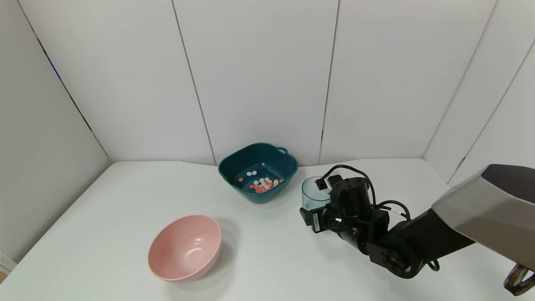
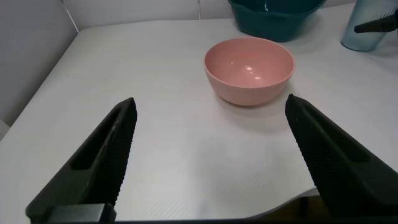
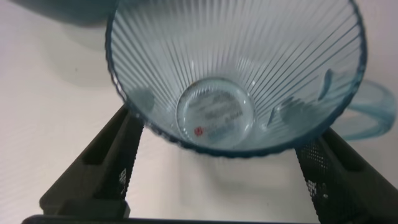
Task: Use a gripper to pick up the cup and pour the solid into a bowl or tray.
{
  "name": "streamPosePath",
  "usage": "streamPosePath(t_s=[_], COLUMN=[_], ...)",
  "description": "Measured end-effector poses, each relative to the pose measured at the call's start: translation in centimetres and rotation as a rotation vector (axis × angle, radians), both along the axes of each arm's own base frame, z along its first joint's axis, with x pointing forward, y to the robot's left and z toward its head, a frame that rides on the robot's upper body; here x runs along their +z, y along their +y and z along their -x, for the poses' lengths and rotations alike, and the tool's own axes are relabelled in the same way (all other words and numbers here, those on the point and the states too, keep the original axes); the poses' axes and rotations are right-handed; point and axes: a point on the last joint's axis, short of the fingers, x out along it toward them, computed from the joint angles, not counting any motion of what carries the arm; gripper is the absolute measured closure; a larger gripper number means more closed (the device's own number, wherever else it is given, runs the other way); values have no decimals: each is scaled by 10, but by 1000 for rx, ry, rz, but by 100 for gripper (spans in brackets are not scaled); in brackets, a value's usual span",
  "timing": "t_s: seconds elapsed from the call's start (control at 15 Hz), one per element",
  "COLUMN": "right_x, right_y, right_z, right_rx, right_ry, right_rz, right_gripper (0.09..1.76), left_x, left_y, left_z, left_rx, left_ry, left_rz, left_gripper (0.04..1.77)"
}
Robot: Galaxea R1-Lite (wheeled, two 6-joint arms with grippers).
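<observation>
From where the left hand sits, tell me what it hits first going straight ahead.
Probably the pink bowl: it sits right of centre between the open left hand's fingers, with only bare table before it. Depth is uncertain.

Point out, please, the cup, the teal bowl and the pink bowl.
cup (image 3: 214, 115): right wrist view, inside bottom.
teal bowl (image 1: 234, 161): head view, left rim.
pink bowl (image 2: 249, 87): left wrist view, outer wall.
</observation>
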Motion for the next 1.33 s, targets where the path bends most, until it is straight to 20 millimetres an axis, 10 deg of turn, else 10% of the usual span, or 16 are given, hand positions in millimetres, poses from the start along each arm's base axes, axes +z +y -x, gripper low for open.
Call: streamPosePath(t_s=[0.73, 1.33], right_x=[66, 142], right_y=[-29, -104], right_z=[40, 141], right_rx=[83, 111], right_ry=[165, 139], right_rz=[15, 18], right_gripper=[17, 15], left_x=[0, 0], left_y=[0, 0], left_z=[0, 0], left_rx=[0, 0], left_ry=[0, 0], left_rz=[0, 0], left_gripper=[9, 9])
